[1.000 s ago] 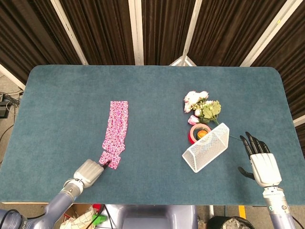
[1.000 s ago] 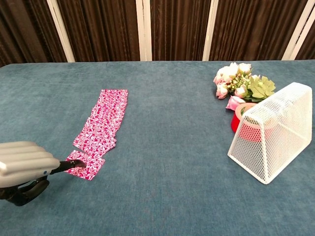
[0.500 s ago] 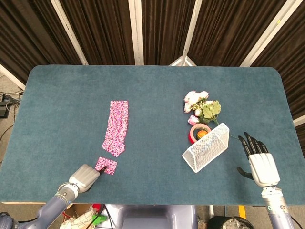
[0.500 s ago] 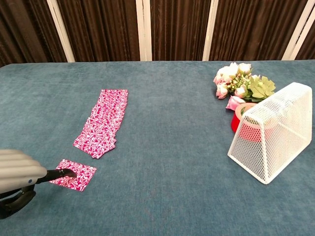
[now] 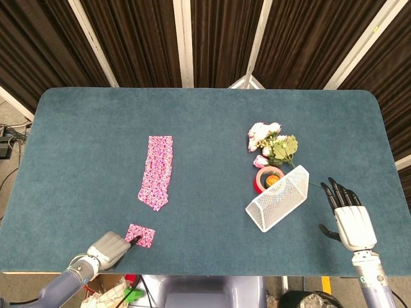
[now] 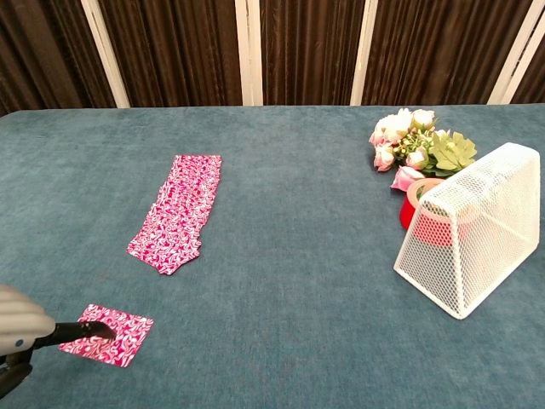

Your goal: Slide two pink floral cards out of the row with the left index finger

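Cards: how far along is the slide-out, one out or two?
One card lies clear of the row, near the table's front edge. The left robot hand has a fingertip on it. No second card is out yet; that one is left. The right robot hand is open, away from the cards.

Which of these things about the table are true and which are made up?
1. One pink card lies apart from the row of cards. True.
2. The left hand touches that card with a fingertip. True.
3. The white wire basket stands upright with its opening facing up. False: it lies tipped on its side.
4. The right hand holds the flowers. False: it holds nothing, its fingers are apart, and the flowers lie further back on the table.
5. A red tape roll sits between the flowers and the basket. True.
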You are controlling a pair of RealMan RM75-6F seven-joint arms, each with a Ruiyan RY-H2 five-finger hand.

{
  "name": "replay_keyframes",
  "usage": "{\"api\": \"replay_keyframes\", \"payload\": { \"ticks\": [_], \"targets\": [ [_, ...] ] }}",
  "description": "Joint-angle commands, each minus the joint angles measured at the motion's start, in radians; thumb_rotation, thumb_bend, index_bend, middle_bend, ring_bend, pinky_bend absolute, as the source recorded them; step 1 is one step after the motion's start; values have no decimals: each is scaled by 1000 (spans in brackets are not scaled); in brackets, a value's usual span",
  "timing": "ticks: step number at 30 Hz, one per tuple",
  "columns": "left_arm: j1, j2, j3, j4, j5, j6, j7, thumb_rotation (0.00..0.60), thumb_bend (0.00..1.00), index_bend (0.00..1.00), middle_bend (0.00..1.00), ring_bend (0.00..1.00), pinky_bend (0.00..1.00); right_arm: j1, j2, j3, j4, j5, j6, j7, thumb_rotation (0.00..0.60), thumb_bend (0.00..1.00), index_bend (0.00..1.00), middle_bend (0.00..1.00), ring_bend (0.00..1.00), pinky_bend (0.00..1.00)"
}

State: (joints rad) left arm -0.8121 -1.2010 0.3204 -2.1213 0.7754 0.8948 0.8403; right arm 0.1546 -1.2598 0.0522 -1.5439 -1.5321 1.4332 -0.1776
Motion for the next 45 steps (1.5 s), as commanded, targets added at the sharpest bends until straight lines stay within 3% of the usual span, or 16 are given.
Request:
{"api": "replay_keyframes", "payload": {
  "ticks": [1, 7, 11, 16, 21, 29, 36, 45],
  "targets": [
    [-6, 23, 15, -20, 8, -6, -13, 600, 999, 23, 813, 746, 666, 1, -1, 0, 1, 1, -2, -2, 600, 181, 0, 0, 127, 177],
    [-10, 68, 19, -66, 40, 11, -37, 600, 996, 21, 813, 746, 666, 2, -4, 1, 0, 5, -5, -10, 600, 181, 0, 0, 127, 177],
    [15, 107, 7, -92, 156, 28, -97, 600, 991, 21, 813, 745, 666, 3, -6, -1, 1, 5, -8, -14, 600, 181, 0, 0, 127, 177],
    [94, 131, -24, -53, 358, 152, -154, 600, 984, 21, 812, 745, 666, 4, -6, 0, 2, 10, -13, -10, 600, 181, 0, 0, 127, 177],
    [151, 106, -50, 9, 426, 244, -143, 600, 978, 21, 812, 744, 666, 4, -4, -1, 0, 10, -14, -7, 600, 181, 0, 0, 127, 177],
    [178, 62, -117, 89, 359, 287, -88, 600, 973, 9, 811, 743, 666, 5, -4, -3, -1, 10, -17, -9, 600, 181, 0, 0, 127, 177],
    [122, 17, -205, 166, 226, 176, -121, 600, 973, 9, 812, 743, 666, 8, -5, -1, 2, 17, -24, -9, 600, 181, 0, 0, 127, 177],
    [61, -43, -241, 210, 84, 114, -50, 600, 973, 9, 812, 743, 666, 9, -6, 0, 7, 19, -24, -4, 600, 181, 0, 0, 127, 177]
  ]
}}
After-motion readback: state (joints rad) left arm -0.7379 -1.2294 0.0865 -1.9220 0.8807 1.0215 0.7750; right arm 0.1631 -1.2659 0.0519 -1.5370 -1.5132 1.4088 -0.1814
